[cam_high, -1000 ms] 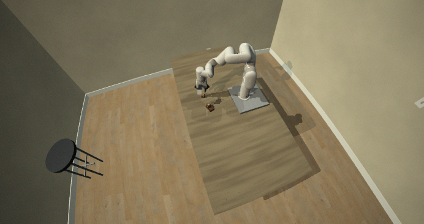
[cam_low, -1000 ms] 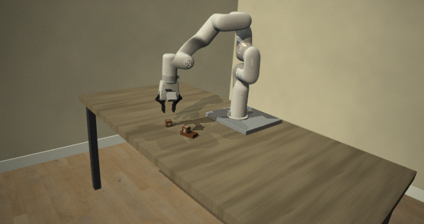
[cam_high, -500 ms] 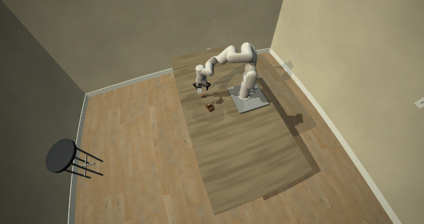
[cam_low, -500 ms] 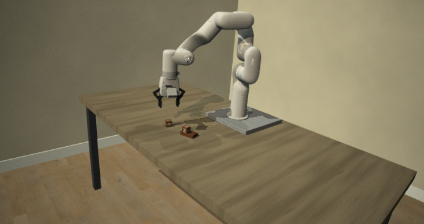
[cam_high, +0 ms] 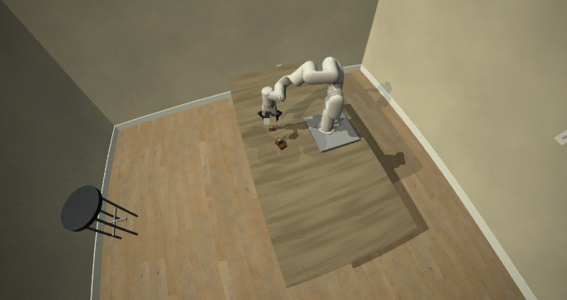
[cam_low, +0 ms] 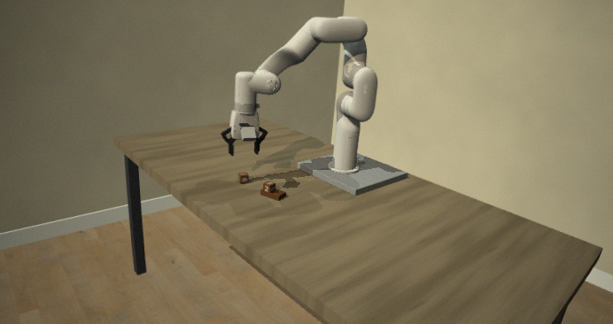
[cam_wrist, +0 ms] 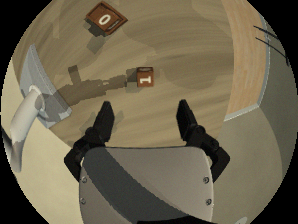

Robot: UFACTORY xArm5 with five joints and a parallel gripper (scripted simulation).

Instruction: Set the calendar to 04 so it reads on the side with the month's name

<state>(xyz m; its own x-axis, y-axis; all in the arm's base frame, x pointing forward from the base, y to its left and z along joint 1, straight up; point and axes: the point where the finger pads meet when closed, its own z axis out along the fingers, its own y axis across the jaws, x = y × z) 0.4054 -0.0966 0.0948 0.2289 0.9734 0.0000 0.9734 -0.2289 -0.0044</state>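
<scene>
My gripper (cam_low: 244, 153) (cam_wrist: 145, 103) is open and empty, well above the table. Below it a loose brown cube (cam_high: 271, 128) (cam_low: 243, 178) (cam_wrist: 145, 79) lies flat on the table; its top shows a 1 turned sideways in the wrist view. A second brown cube (cam_high: 278, 141) (cam_low: 268, 187) (cam_wrist: 104, 20) is on the small brown tray (cam_high: 282, 146) (cam_low: 277, 196), towards the tray's left end in the exterior view. Its top shows a 0 in the wrist view, and a side shows a 2 in the exterior view. The month's name cannot be read.
The arm's grey base plate (cam_high: 342, 141) (cam_low: 376, 181) (cam_wrist: 52, 102) lies on the table to the right of the cubes in the top and exterior views. The table's long edge runs to their left. A black stool (cam_high: 82, 208) stands far off on the floor.
</scene>
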